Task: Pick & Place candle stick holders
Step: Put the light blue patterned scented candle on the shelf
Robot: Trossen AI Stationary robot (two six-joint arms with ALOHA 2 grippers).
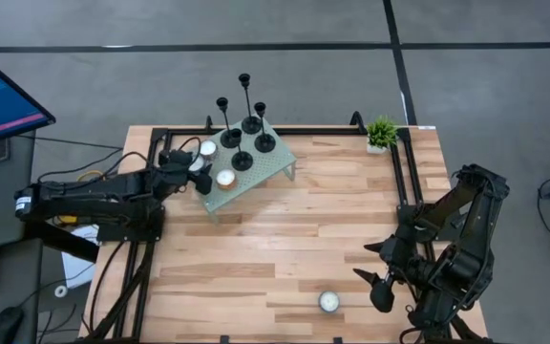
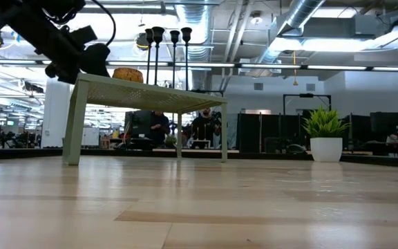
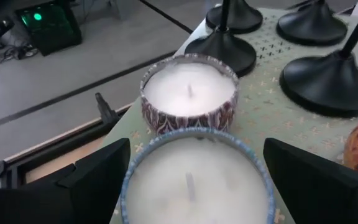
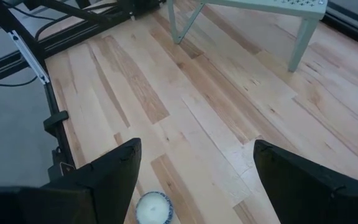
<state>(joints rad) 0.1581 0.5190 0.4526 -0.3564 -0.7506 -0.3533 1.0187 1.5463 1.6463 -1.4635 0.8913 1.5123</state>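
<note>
Several black candle stick holders (image 1: 246, 134) stand on their disc bases on the pale green perforated stand (image 1: 270, 172) at the table's far left. Their bases also show in the left wrist view (image 3: 334, 81). My left gripper (image 1: 196, 169) is open at the stand's left end, one finger on each side of a blue-rimmed white candle (image 3: 194, 180). A dark-patterned candle (image 3: 189, 93) sits just beyond it. My right gripper (image 1: 375, 277) is open and empty above the table's near right part. My left gripper comes level from the table's left, with its fingers (image 3: 101, 177) beside the blue-rimmed candle's rim (image 3: 132, 180). I cannot tell whether they touch it. The candle rests on the stand.
An orange candle (image 1: 225, 178) sits on the stand's near part. A small white candle (image 1: 328, 302) lies on the table near my right gripper. A potted plant (image 1: 382, 132) stands at the far edge. Bare wood lies between the stand and the right arm.
</note>
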